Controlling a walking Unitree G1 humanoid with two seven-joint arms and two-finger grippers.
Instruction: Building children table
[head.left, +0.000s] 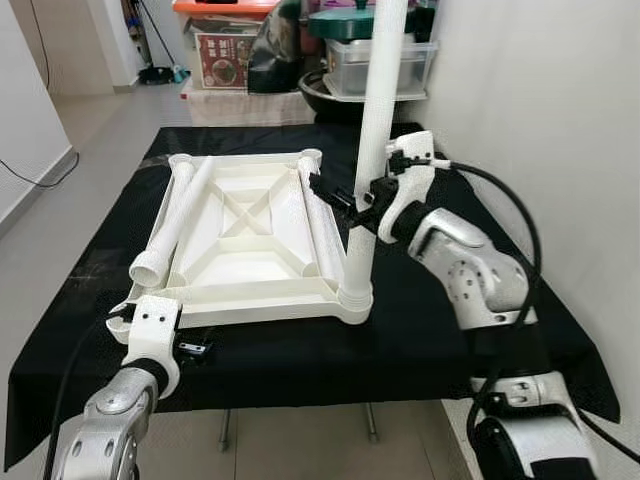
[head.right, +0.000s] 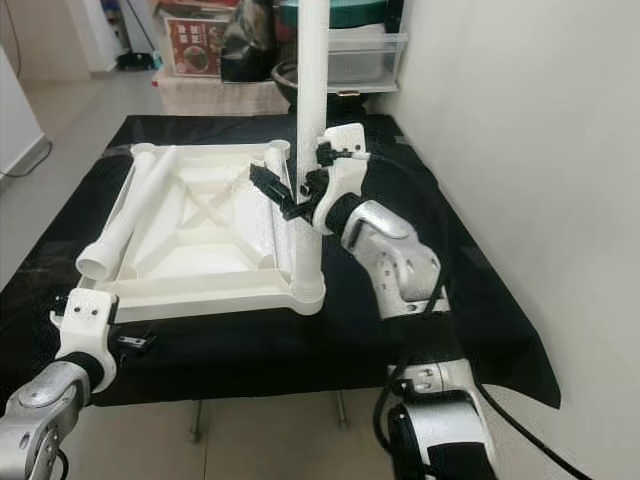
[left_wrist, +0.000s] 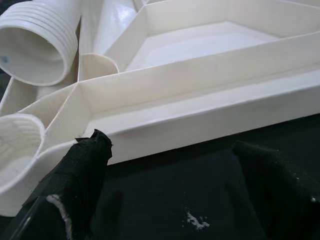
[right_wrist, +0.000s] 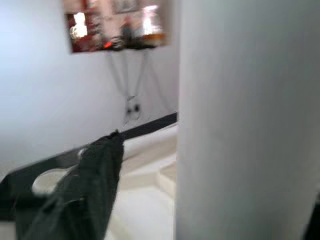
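Observation:
A white plastic tabletop (head.left: 250, 298) lies upside down on a table covered in black cloth (head.left: 420, 335). One white leg (head.left: 380, 90) stands upright in the socket at its near right corner. My right gripper (head.left: 340, 190) reaches around this leg at mid-height; in the right wrist view a gap shows between one finger (right_wrist: 90, 185) and the leg (right_wrist: 245, 125). Three loose legs lie inside the tabletop, two along the left side (head.left: 180, 215) and one along the right (head.left: 320, 228). My left gripper (left_wrist: 167, 145) hovers open just before the near left corner, holding nothing.
A white wall (head.left: 540, 90) runs close along the table's right side. Plastic storage boxes and a dark bag (head.left: 290, 45) stand behind the table's far end. Open floor (head.left: 70, 120) lies to the left. A thin cable (head.left: 40, 175) crosses it.

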